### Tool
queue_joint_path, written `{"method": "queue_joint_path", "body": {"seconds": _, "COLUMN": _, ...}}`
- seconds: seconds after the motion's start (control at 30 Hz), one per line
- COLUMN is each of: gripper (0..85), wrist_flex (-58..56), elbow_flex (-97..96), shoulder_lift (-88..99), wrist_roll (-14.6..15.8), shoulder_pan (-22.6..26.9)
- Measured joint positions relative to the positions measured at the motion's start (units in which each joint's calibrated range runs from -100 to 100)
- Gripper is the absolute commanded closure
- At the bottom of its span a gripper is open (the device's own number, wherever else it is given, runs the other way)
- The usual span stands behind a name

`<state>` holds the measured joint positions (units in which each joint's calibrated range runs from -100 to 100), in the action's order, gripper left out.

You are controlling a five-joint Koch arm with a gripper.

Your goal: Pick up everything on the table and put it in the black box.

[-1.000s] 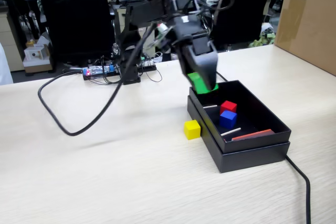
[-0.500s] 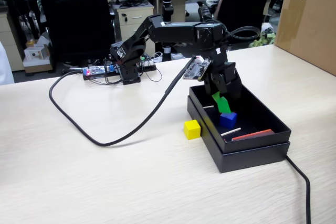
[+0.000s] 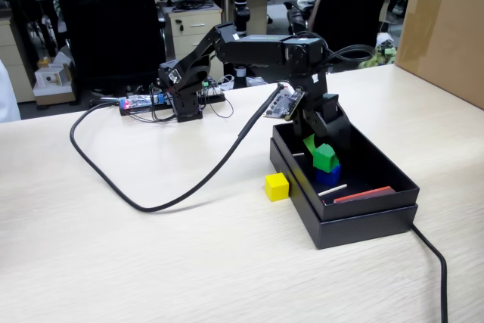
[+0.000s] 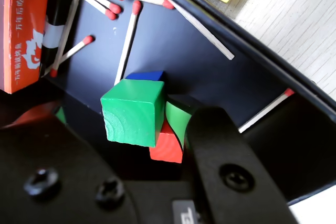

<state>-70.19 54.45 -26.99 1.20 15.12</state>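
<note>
In the fixed view the claw (image 3: 321, 149) has lowered into the black box (image 3: 378, 209) and let go of the green cube (image 3: 326, 156), which now sits on the blue cube (image 3: 330, 175); one yellow cube (image 3: 277, 186) waits on the bench (image 3: 151, 247) just beside the box. The wrist view shows the claw (image 4: 173, 129) standing wide, green cube (image 4: 131, 111) free atop one blue (image 4: 144, 76) and one red (image 4: 167, 144), so three of four are in.

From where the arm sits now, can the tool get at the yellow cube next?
Probably yes. The yellow cube sits alone on the table, beside the black box but outside its wall, open from above. The tool must first rise out of the box.
</note>
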Motion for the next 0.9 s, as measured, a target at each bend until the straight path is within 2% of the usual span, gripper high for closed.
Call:
{"method": "queue_joint_path", "body": {"seconds": 0.1, "gripper": 40.3, "wrist_flex": 0.0, "elbow_flex": -1.0, "shoulder_lift": 1.81, "wrist_roll": 0.0, "shoulder_pan": 0.0}}
{"method": "queue_joint_path", "body": {"seconds": 0.37, "gripper": 39.0, "wrist_flex": 0.0, "elbow_flex": -11.32, "shoulder_lift": 25.63, "wrist_roll": -0.05, "shoulder_pan": -0.44}}
{"method": "queue_joint_path", "body": {"seconds": 0.6, "gripper": 38.8, "wrist_flex": 0.0, "elbow_flex": -19.81, "shoulder_lift": 43.24, "wrist_roll": -0.78, "shoulder_pan": -6.11}}
{"method": "queue_joint_path", "body": {"seconds": 0.77, "gripper": 37.2, "wrist_flex": 0.0, "elbow_flex": -24.1, "shoulder_lift": 44.14, "wrist_roll": -1.03, "shoulder_pan": -9.87}}
{"method": "queue_joint_path", "body": {"seconds": 0.9, "gripper": 36.7, "wrist_flex": 0.0, "elbow_flex": -27.38, "shoulder_lift": 43.5, "wrist_roll": -0.73, "shoulder_pan": -11.04}}
